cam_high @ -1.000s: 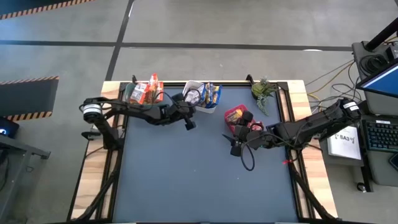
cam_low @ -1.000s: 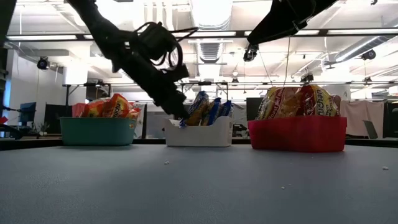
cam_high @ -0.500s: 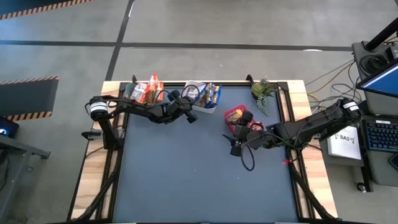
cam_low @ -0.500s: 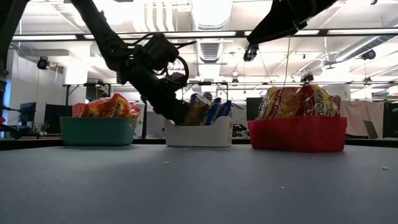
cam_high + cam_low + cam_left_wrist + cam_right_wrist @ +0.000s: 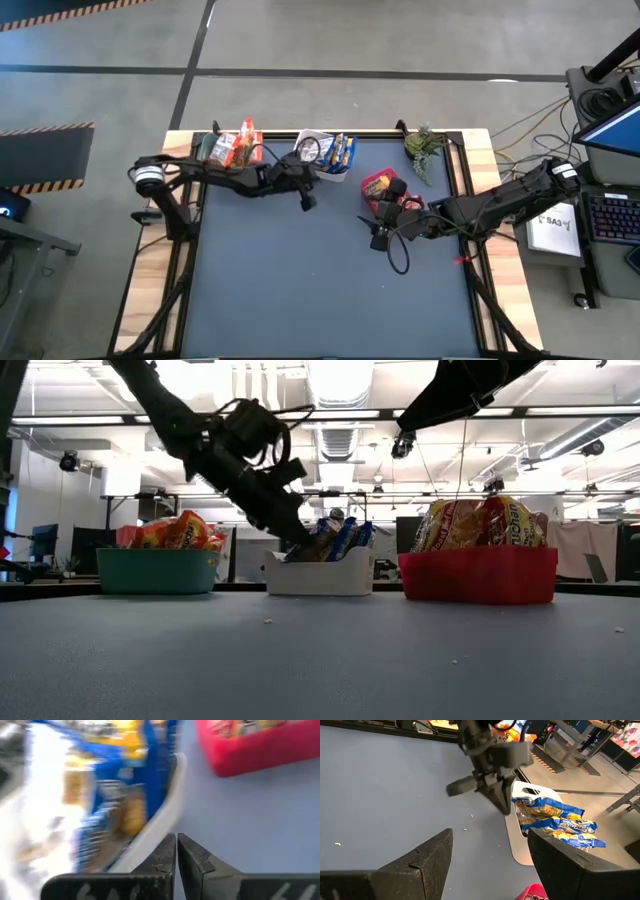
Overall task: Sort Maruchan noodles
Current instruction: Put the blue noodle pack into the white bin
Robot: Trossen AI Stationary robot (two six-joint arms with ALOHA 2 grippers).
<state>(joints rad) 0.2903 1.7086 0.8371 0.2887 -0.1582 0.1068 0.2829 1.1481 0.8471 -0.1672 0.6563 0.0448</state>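
Observation:
The Maruchan noodles sit sorted in three bins along the table's far edge. Orange packets [image 5: 170, 530] stand in the green bin [image 5: 222, 152], blue packets [image 5: 125, 795] in the white bin [image 5: 312, 170], and yellow-red packets [image 5: 480, 525] in the red bin [image 5: 374, 186]. My left gripper [image 5: 307, 200] is shut, with its tips [image 5: 176, 837] at the white bin's near wall [image 5: 160, 815]. It also shows in the right wrist view [image 5: 502, 805]. My right gripper [image 5: 378, 232] hangs open above the table, just near of the red bin, holding nothing. My left gripper's shut fingertips [image 5: 170, 842] point slanting down at the outer side of the white bin's near wall [image 5: 150, 835]. I cannot tell whether they touch it. It holds no packet.
A small potted plant [image 5: 425, 148] stands at the far right corner. Crumbs [image 5: 266, 622] dot the blue table top [image 5: 320, 290], which stretches bare toward the near edge. Wooden rails [image 5: 145, 290] border both sides.
My left gripper dipped lower and toward the white bin half a second ago, then drew back up and toward the near edge, shut throughout. The blue packets in the white bin now lean a little differently.

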